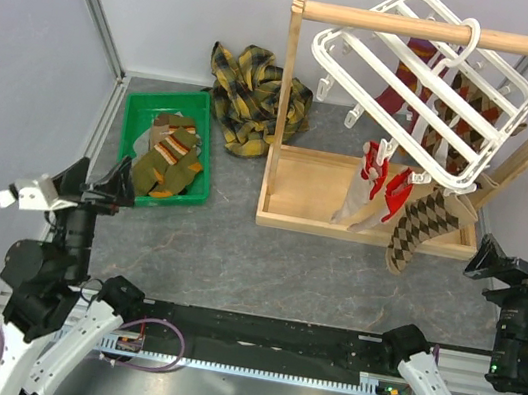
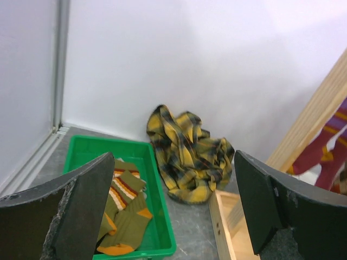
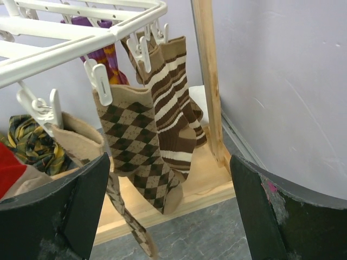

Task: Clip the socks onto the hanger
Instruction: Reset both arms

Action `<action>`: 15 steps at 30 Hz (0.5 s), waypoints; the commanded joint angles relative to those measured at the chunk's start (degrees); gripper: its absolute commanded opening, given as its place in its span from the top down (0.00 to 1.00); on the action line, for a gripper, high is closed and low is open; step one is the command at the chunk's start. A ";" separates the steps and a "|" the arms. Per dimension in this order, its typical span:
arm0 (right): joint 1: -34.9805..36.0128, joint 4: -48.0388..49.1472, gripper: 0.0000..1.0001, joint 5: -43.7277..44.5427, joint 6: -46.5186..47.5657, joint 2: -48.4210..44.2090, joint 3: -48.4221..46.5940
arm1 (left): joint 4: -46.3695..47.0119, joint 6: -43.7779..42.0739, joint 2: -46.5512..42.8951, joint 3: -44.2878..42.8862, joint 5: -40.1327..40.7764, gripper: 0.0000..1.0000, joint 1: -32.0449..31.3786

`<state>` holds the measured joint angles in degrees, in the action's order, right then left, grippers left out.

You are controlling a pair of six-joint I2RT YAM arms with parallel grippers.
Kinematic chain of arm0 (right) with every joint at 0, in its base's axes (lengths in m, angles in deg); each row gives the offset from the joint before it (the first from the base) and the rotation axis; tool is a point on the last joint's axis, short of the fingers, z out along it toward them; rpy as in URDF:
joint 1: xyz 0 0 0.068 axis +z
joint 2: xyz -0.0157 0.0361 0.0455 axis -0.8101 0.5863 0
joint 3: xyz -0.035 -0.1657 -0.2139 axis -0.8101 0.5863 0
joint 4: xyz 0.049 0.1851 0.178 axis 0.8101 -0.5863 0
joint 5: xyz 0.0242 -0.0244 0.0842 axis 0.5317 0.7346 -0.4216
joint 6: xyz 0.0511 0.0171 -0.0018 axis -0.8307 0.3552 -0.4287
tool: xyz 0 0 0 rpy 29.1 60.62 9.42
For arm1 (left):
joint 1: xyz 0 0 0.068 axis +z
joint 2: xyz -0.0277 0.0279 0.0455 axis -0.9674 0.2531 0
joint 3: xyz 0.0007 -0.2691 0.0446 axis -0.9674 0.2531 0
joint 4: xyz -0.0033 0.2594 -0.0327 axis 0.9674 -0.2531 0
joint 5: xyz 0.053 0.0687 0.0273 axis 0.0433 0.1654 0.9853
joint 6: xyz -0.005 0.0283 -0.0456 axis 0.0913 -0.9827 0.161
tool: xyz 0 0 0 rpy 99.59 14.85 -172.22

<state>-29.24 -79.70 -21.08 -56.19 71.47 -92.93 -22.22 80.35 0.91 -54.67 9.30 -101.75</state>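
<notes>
The white grid hanger hangs tilted by its hook from the wooden rod. Several socks hang from its clips: an argyle sock, red-trimmed ones and striped ones behind. In the right wrist view the argyle sock and a brown striped sock hang clipped under the hanger. Olive striped socks lie in the green bin, also in the left wrist view. My left gripper is open and empty beside the bin. My right gripper is open and empty, right of the rack.
A green bin sits at the back left. A yellow-and-black plaid cloth lies behind it, beside the wooden rack's post. The rack's tray sits under the hanger. Walls close in on the left, back and right.
</notes>
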 commanded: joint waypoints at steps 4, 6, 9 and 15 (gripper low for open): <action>0.01 6.29 0.02 2.01 3.69 -4.95 4.54 | -3.38 -0.49 -12.37 4.42 6.95 0.01 0.22; -0.08 7.17 0.02 2.44 4.40 -6.87 6.29 | -3.82 -0.49 -14.23 5.12 7.83 0.01 0.22; 0.10 8.05 0.02 3.67 5.36 -9.60 9.10 | -6.81 0.65 -14.85 4.60 10.81 0.01 0.22; 0.36 9.37 0.02 5.78 5.46 -14.79 14.20 | -8.04 2.50 -15.03 5.82 14.51 0.01 0.22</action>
<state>-29.20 -73.12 -17.93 -52.11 59.30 -81.07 -29.15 81.16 -9.41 -49.77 19.77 -101.71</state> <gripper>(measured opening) 0.979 0.991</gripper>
